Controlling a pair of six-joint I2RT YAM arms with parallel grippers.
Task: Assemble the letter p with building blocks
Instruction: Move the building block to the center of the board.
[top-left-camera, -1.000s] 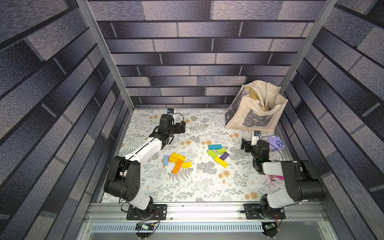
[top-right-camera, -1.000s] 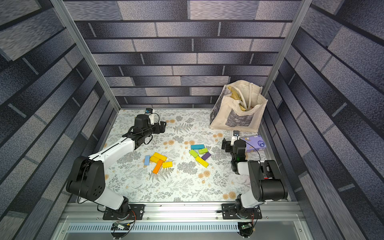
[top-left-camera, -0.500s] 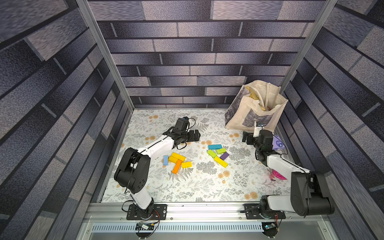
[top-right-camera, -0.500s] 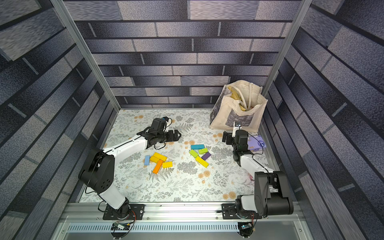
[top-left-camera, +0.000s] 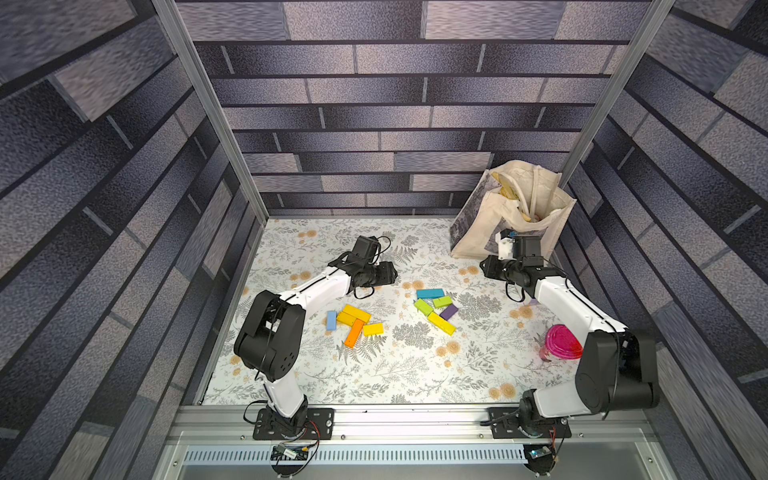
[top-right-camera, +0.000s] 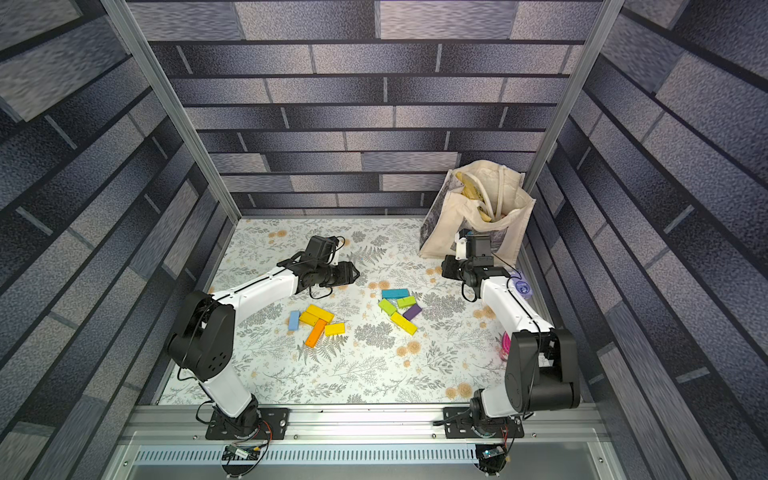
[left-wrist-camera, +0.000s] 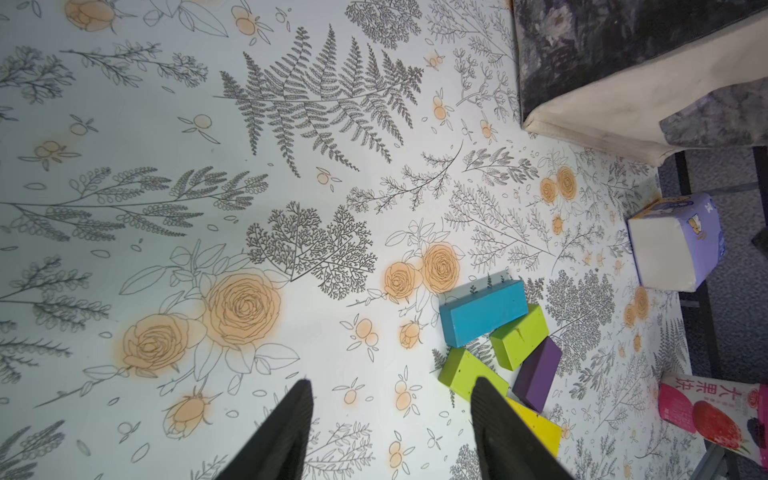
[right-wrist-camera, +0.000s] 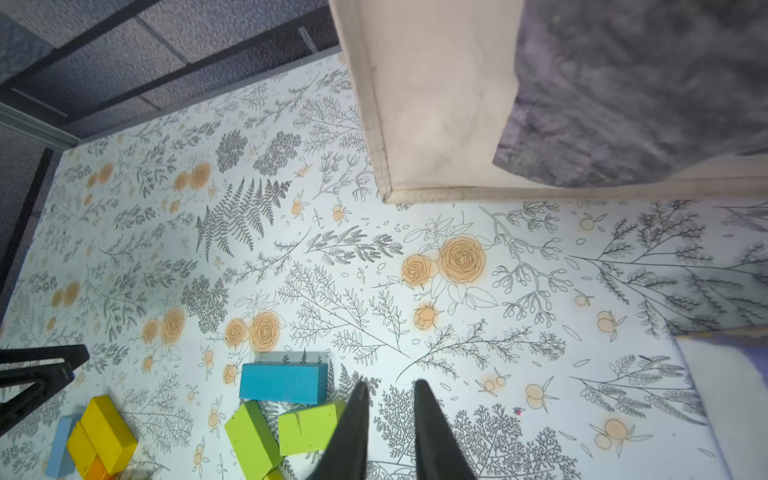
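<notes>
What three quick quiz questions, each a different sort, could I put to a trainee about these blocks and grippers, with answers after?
1. True or false: the left gripper holds a block.
2. Which block lies right beside the teal block? A: lime block. B: orange block. C: light blue block.
3. Count every purple block in view: how many?
Key: 1 false, its jaws stand open and empty. 2 A. 3 one.
</notes>
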